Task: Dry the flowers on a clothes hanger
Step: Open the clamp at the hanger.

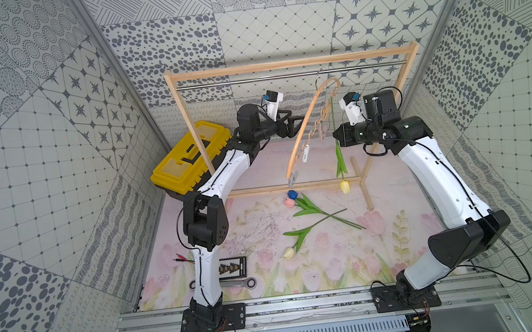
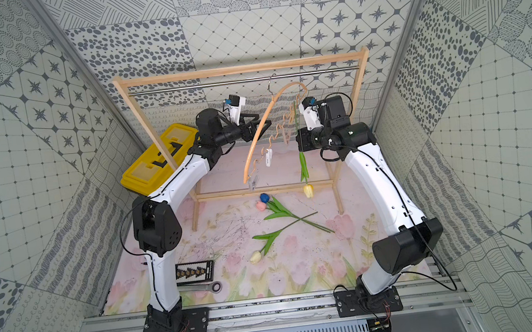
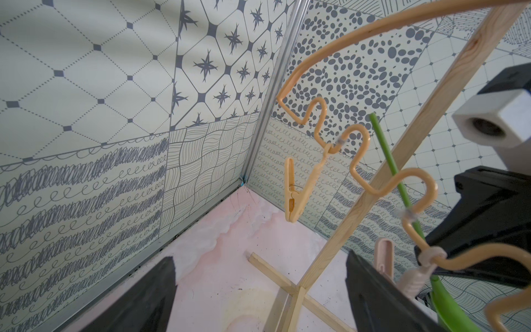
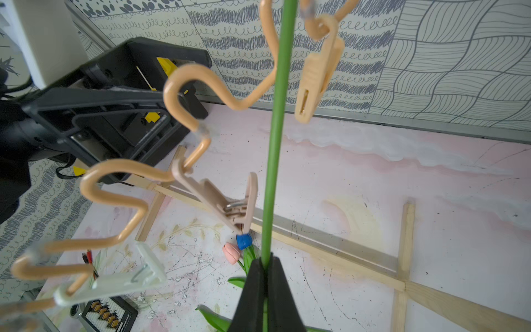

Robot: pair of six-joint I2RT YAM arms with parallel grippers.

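Note:
The clothes hanger (image 1: pixel 302 135) (image 2: pixel 254 139) hangs by its hook from the steel rod, turned edge-on. My right gripper (image 4: pixel 265 260) (image 1: pixel 336 135) is shut on the green stem (image 4: pixel 277 129) of the yellow tulip, whose head (image 1: pixel 345 186) (image 2: pixel 308 190) points down. The stem stands upright between a pale pink clothespin (image 4: pixel 230 207) and an orange clothespin (image 4: pixel 319 74). My left gripper (image 3: pixel 260 255) (image 1: pixel 300 120) is open on the hanger's other side, holding nothing, one finger (image 3: pixel 370 290) beside the pink pin. The blue (image 1: pixel 292 194), pink (image 1: pixel 289 202) and cream (image 1: pixel 289 252) tulips lie on the mat.
A big wooden frame (image 1: pixel 290 64) stands at the back, its feet on the mat. A yellow toolbox (image 1: pixel 192 158) sits at the back left. Thin dry twigs (image 1: pixel 257 225), a black bit set (image 1: pixel 233 266) and a wrench (image 1: pixel 240 283) lie near the left arm.

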